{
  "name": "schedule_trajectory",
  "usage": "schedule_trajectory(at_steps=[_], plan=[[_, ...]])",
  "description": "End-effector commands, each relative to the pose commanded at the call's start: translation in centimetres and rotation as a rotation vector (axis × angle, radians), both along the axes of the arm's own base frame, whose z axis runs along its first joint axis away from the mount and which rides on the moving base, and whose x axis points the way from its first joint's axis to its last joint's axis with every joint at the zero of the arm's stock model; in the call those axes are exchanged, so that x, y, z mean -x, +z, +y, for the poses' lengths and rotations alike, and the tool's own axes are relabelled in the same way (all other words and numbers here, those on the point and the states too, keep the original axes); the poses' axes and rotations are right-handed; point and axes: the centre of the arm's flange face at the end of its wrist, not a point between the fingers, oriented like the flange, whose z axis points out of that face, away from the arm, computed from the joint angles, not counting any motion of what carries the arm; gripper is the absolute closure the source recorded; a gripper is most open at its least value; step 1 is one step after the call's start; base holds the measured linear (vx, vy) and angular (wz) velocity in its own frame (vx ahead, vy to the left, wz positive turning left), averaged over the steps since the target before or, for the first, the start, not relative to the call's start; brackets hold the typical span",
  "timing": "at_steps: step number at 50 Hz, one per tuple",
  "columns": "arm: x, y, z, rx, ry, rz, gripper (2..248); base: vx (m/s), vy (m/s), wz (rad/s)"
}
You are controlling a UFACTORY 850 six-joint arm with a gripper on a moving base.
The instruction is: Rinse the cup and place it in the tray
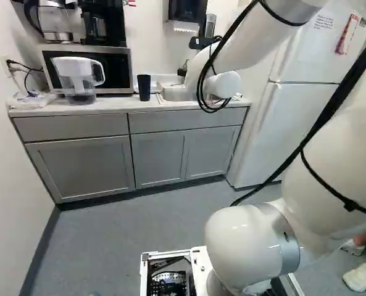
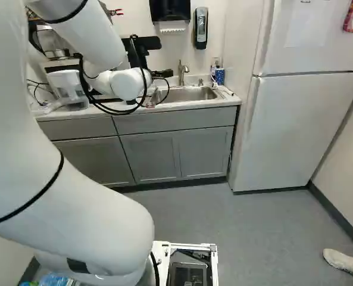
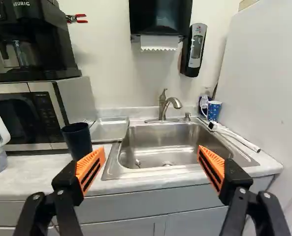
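The gripper (image 2: 163,74) is hovering at the upper middle of the right base view, its orange-padded fingers (image 3: 91,169) standing spread. Beyond, at the upper left of the left base view, the dark cup (image 1: 144,87) is standing upright on the counter (image 1: 112,107), near the metal tray (image 3: 109,130).

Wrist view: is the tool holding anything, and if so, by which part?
Nothing is held: the tool stands open, and the dark cup is on the counter beyond its fingers.
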Motion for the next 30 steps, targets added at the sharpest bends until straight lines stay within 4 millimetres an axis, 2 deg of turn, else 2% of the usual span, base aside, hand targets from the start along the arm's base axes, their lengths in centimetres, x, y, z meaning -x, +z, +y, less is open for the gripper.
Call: schedule_trajectory(at_steps=[30], plan=[[-0.9, 2.7, 0.6, 0.000, 0.013, 0.005, 3, 0.000, 0.000, 0.000]])
